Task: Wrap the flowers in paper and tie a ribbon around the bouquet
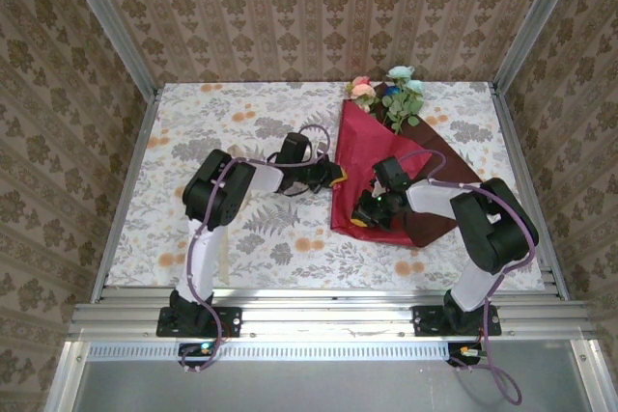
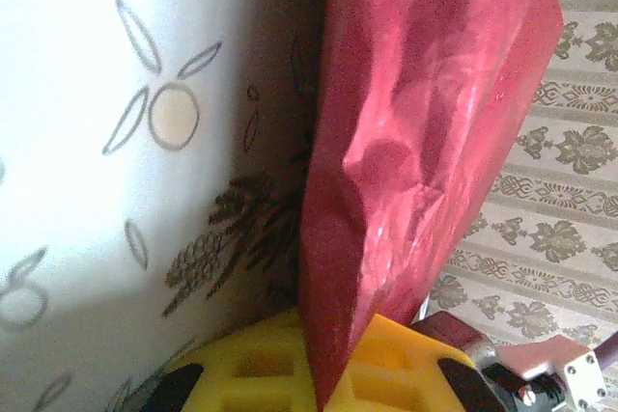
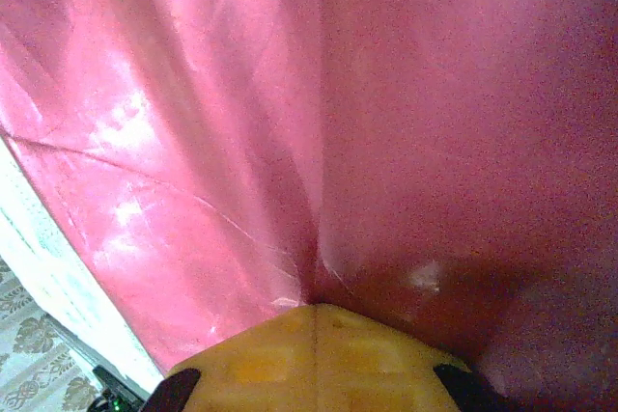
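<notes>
The flowers (image 1: 388,94), pink, pale blue and white blooms with green leaves, lie at the table's far side. Their stems run under the paper (image 1: 362,147), which is folded, bright red on top with a maroon flap (image 1: 435,190) on the right, making a loose bouquet. My left gripper (image 1: 335,177) is at the paper's left edge. Its yellow fingers (image 2: 261,364) are shut on the lifted red sheet (image 2: 425,113). My right gripper (image 1: 364,216) is at the paper's near end, shut on a gathered crease of the paper (image 3: 435,123), jaws pressed together (image 3: 314,320). The ribbon is out of view.
A floral tablecloth (image 1: 222,123) covers the table. Patterned walls (image 1: 309,7) and metal posts (image 1: 116,26) close in the back and sides. A metal rail (image 1: 319,315) runs along the near edge by the arm bases.
</notes>
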{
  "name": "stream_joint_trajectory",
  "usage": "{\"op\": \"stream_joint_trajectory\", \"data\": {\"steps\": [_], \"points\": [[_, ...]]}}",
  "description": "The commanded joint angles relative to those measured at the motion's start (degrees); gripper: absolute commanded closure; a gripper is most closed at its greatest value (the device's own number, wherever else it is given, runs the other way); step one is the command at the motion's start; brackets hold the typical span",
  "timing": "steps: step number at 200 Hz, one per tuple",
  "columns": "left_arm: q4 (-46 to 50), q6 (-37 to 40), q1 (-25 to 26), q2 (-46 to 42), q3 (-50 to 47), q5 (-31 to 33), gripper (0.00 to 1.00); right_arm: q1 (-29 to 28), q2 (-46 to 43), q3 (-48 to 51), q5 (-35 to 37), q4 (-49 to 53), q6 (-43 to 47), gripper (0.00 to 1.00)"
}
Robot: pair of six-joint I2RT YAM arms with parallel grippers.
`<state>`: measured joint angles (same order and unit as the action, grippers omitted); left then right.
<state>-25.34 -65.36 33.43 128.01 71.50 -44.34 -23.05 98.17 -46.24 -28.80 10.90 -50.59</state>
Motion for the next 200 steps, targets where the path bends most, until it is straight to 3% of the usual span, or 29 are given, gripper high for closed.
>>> {"op": "stream_joint_trajectory", "data": {"steps": [1,10,21,68,86,98,108,118,155,200], "points": [[-3.3,-1.5,-2.5,2.7,4.4,3.3,0.81,-0.2,4.6,2.3,3.6,9.2,1.7,1.0],[-3.9,-2.1,-2.7,3.8,5.6,3.3,0.82,-0.2,4.9,2.1,3.6,9.3,1.8,1.0],[-4.7,-2.8,-2.9,5.2,7.2,3.3,1.0,-0.2,5.2,2.0,3.5,9.4,2.1,1.0],[-5.3,-3.9,-3.9,9.7,14.1,3.8,0.97,-0.2,6.6,0.6,2.8,11.0,4.4,1.0],[-5.2,-4.2,-4.0,11.5,16.8,3.5,0.82,-0.1,6.9,0.2,2.5,11.3,5.0,1.0],[-5.0,-4.4,-4.2,12.4,18.2,3.4,0.8,0.0,7.0,0.0,2.4,11.4,5.3,1.0],[-4.6,-4.3,-4.2,13.0,19.1,3.3,0.83,0.0,7.3,-0.1,2.3,11.5,5.5,1.0],[-4.8,-4.5,-4.2,13.4,19.4,3.3,1.0,0.1,7.4,-0.3,2.3,11.8,5.8,1.0],[-5.1,-3.8,-4.7,10.5,14.9,4.1,1.0,0.9,7.4,-1.8,2.5,14.4,9.0,1.0],[-8.0,-3.8,-5.1,2.1,1.6,6.0,1.0,0.4,8.7,-6.1,1.9,26.5,21.6,1.0]]}}
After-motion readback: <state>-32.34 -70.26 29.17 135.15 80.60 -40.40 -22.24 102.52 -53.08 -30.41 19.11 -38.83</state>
